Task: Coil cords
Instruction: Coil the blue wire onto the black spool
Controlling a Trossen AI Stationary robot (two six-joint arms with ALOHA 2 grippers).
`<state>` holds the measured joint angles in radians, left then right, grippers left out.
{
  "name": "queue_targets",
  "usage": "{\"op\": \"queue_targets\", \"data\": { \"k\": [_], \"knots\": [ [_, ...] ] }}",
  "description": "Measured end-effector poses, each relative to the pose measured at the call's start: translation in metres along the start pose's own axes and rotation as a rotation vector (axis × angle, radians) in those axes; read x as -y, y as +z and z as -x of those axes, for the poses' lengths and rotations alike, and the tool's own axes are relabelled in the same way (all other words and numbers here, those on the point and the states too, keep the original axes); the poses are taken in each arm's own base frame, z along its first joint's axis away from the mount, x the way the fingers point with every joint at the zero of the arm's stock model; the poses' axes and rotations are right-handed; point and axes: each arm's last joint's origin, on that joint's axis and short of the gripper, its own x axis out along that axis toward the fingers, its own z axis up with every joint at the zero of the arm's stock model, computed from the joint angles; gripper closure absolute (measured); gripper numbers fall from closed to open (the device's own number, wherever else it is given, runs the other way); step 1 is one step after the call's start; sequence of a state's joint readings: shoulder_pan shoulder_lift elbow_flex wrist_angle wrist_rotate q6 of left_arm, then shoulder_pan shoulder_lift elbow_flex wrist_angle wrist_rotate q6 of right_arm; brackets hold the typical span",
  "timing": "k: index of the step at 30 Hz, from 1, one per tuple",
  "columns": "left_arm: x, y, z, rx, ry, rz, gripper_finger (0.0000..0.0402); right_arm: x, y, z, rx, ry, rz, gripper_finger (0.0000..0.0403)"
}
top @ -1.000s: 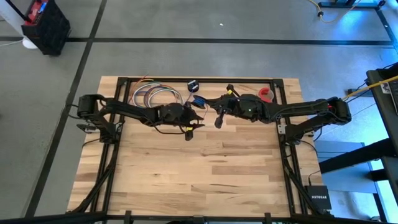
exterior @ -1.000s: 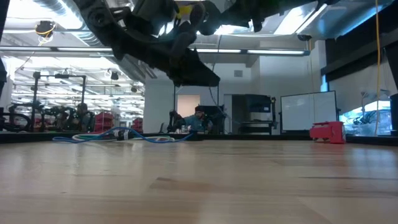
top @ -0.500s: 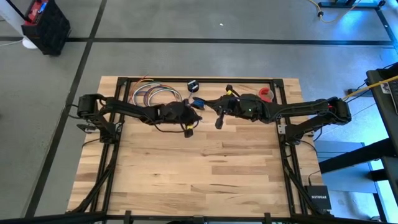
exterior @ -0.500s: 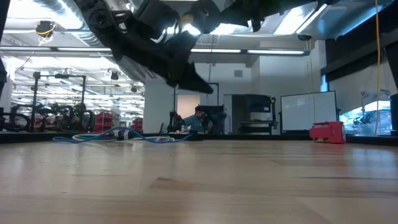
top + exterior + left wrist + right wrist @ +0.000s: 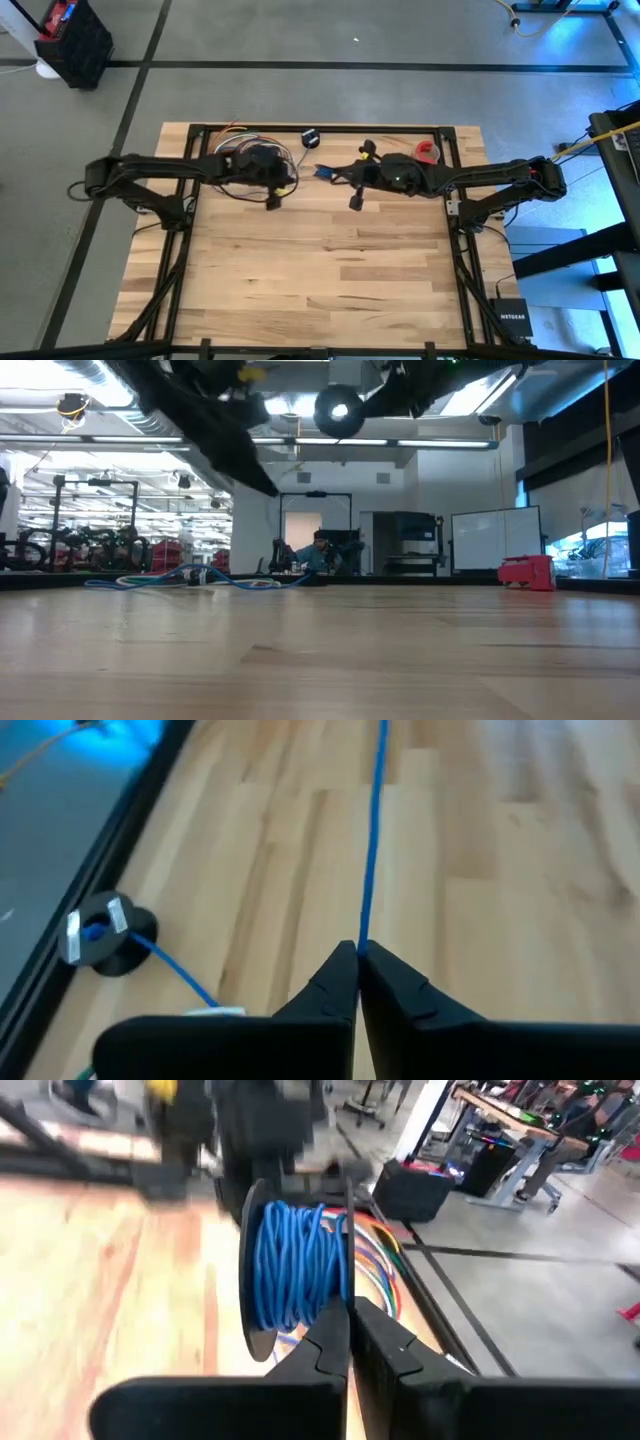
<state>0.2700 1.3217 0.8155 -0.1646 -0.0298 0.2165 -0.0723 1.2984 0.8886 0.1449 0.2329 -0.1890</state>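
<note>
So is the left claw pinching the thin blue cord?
Yes, shut on it: the left gripper has its fingertips together, with the thin blue cord running straight out from between them.

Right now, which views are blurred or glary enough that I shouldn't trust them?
Right wrist view: top left smeared, blue cord spool fairly sharp. Left wrist view: blue cord crisp near fingertips, table beyond soft. Low view: ceiling lights glare, arms silhouetted. High view: even, clear.

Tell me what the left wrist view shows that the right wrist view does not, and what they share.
Only the left wrist view: the left gripper shut on a taut blue cord, and a small black puck lying near the table's edge. Only the right wrist view: the right gripper shut at a black spool wound with blue cord, with coloured wire loops behind it. Both share blue cord, the wooden table and shut fingers.
</note>
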Motion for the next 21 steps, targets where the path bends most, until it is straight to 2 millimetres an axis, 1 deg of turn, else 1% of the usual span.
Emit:
{"op": "queue_targets", "data": {
  "k": [2, 5, 7, 10, 12, 14, 17, 21],
  "knots": [
    [-0.003, -0.002, 0.015, 0.012, -0.028, -0.023, 0.0400, -0.001, -0.003, 0.000, -0.028, 0.005, 0.032, 0.0397],
    [-0.012, 0.002, 0.039, 0.085, -0.031, 0.005, 0.0400, -0.002, -0.007, -0.002, -0.065, 0.013, 0.060, 0.0397],
    [-0.016, 0.006, 0.054, 0.165, -0.062, 0.041, 0.0400, -0.003, -0.010, -0.005, -0.085, 0.017, 0.076, 0.0397],
    [-0.019, 0.015, 0.068, 0.289, -0.091, 0.107, 0.0401, -0.007, -0.017, -0.015, -0.100, 0.019, 0.091, 0.0398],
    [-0.018, 0.023, 0.072, 0.368, -0.111, 0.154, 0.0401, -0.009, -0.022, -0.023, -0.110, 0.002, 0.102, 0.0398],
    [-0.016, 0.029, 0.072, 0.420, -0.137, 0.192, 0.0401, -0.011, -0.025, -0.031, -0.101, -0.031, 0.100, 0.0398],
    [-0.006, 0.036, 0.067, 0.468, -0.183, 0.220, 0.0401, -0.012, -0.028, -0.040, -0.089, -0.084, 0.094, 0.0398],
    [0.009, 0.043, 0.054, 0.491, -0.249, 0.224, 0.0401, -0.015, -0.032, -0.048, -0.073, -0.097, 0.088, 0.0398]
  ]
}}
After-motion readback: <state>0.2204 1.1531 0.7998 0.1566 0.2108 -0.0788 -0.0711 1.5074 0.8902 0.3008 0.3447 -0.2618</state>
